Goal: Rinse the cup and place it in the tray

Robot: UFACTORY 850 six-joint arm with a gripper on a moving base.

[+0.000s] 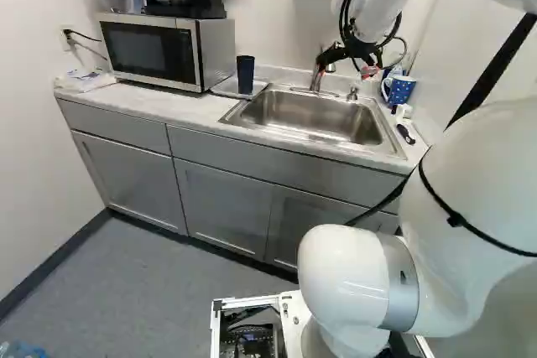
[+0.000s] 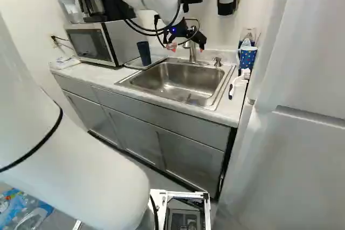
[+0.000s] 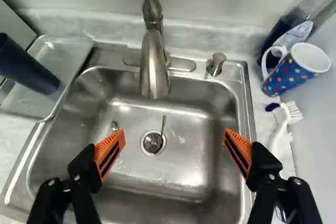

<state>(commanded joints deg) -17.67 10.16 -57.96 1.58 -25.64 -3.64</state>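
I am standing here and seeing the claw [image 3: 174,134] hanging over the sink [image 3: 247,103], with its orange pads [image 3: 109,153] standing wide apart and holding nothing between them. The cup which I am supposing is meant, a blue spotted mug [image 3: 296,69], is standing on the counter [image 1: 172,106], just beyond the right rim of the sink and near the back right corner of the counter. Its handle [image 3: 269,62] is pointing towards the sink. A second, dark cup [image 3: 26,66] is already standing in the tray [image 3: 68,56], by the sink's left rim.

The mug is looking stiff, so I am not expecting it to bend under the pads. If it is ceramic, it is being a little heavy and easy to chip, and once water is running over it, the smooth side is becoming slippery. For me, the better hold is being across the round body, somewhat below the lip, with the handle lying free of both pads. A hold by the handle alone is risking a swing of the mug against the tap [image 3: 154,72]. The brush [image 3: 280,129] and the clear container [image 3: 315,3] are standing near it, so the space for opened fingers is being narrow.
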